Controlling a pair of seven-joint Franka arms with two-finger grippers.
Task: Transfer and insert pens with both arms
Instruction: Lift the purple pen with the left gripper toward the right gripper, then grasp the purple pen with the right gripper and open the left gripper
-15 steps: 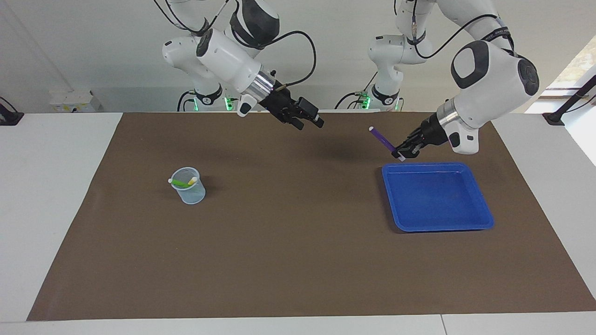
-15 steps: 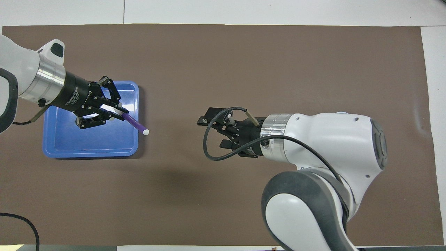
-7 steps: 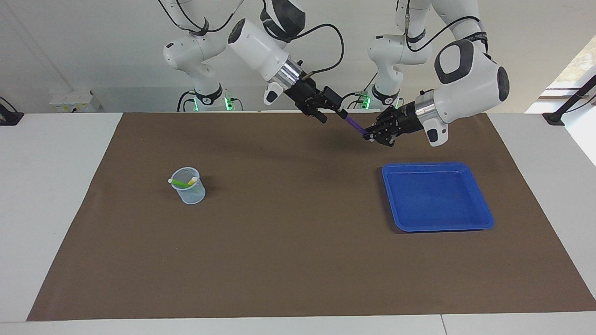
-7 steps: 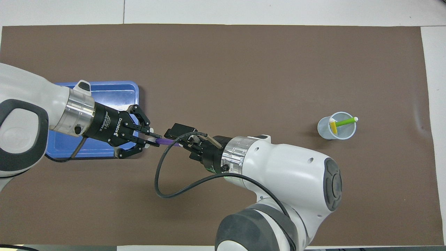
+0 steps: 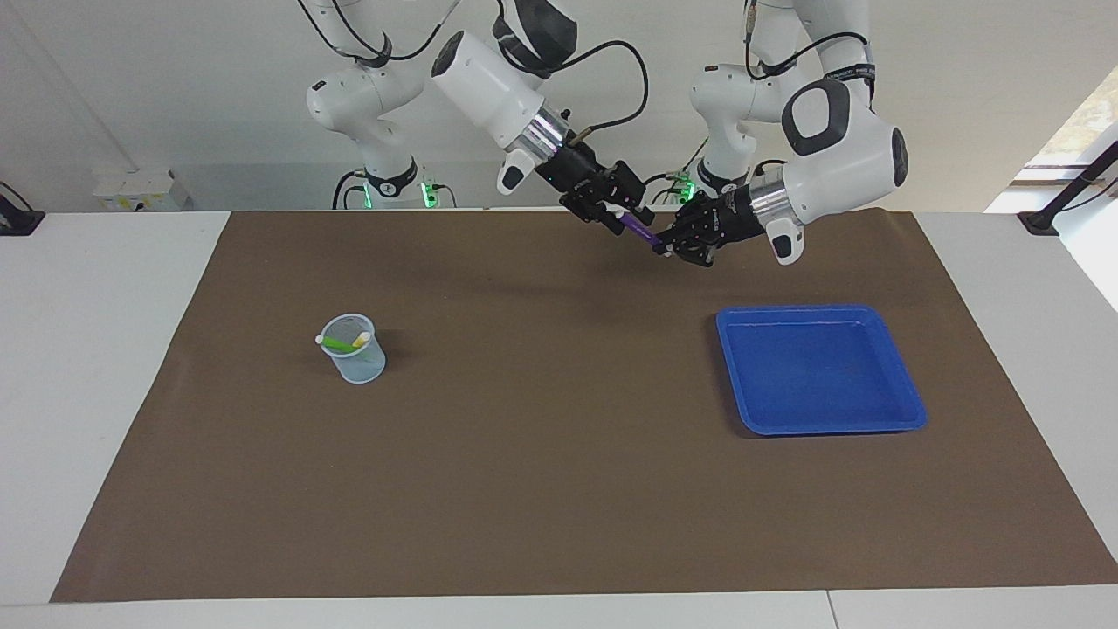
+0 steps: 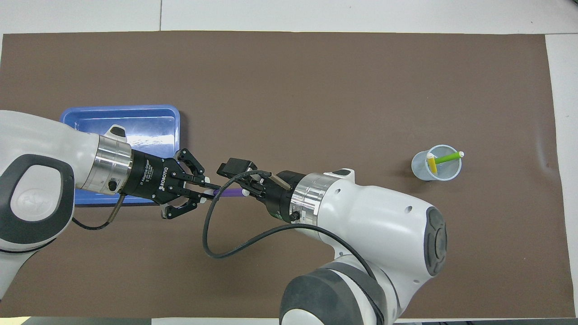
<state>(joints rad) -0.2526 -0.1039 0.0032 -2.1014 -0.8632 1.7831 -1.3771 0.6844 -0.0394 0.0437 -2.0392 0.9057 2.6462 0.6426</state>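
The purple pen [image 5: 642, 233] [image 6: 228, 192] hangs in the air over the brown mat, about midway between the robots' edge and the far edge. My left gripper [image 5: 671, 247] [image 6: 211, 192] is shut on one end of it. My right gripper [image 5: 622, 212] [image 6: 239, 184] meets it from the other end, open, its jaws straddling the pale cap end with a gap still showing. The green pen [image 5: 336, 344] [image 6: 448, 158] and the yellow pen [image 5: 360, 339] [image 6: 432, 164] lean inside a clear plastic cup [image 5: 356, 362] [image 6: 440, 174] toward the right arm's end of the table.
A blue tray [image 5: 821, 425] [image 6: 122, 108] with nothing in it lies on the mat toward the left arm's end. The brown mat [image 5: 541, 454] covers most of the white table.
My left gripper carried the purple pen from over the tray's edge toward the middle. The right gripper swung in to the pen's cap end, and its jaws have narrowed around it.
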